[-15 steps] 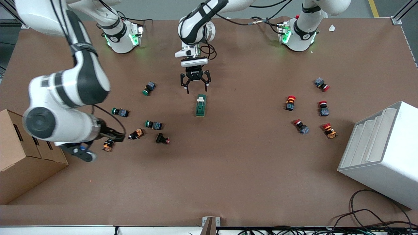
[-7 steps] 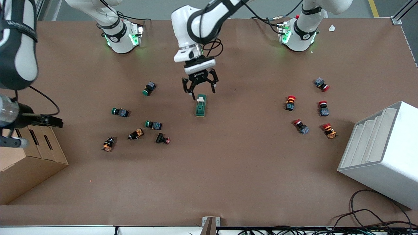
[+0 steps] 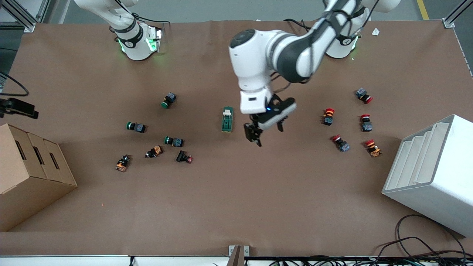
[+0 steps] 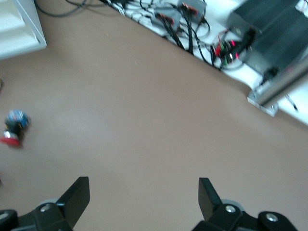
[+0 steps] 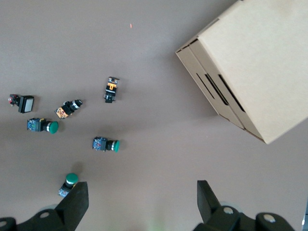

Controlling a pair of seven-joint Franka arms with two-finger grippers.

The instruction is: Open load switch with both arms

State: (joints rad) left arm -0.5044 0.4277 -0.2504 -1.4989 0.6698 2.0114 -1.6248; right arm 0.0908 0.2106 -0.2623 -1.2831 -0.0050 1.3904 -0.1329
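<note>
Load switch point(image 3: 227, 119) on table, beside spread left jaws point(image 3: 266, 133)

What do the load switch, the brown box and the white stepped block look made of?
Load switch: probably moulded plastic, dark green body, cream toggle. Brown box: corrugated cardboard by its tan matte faces, folded edges and cut slots. White stepped block: smooth, matte white, possibly foam or plastic; cannot tell which.

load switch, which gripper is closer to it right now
Left. The left gripper hangs open beside the load switch; the right gripper is up at the table's edge, above the cardboard box.
</note>
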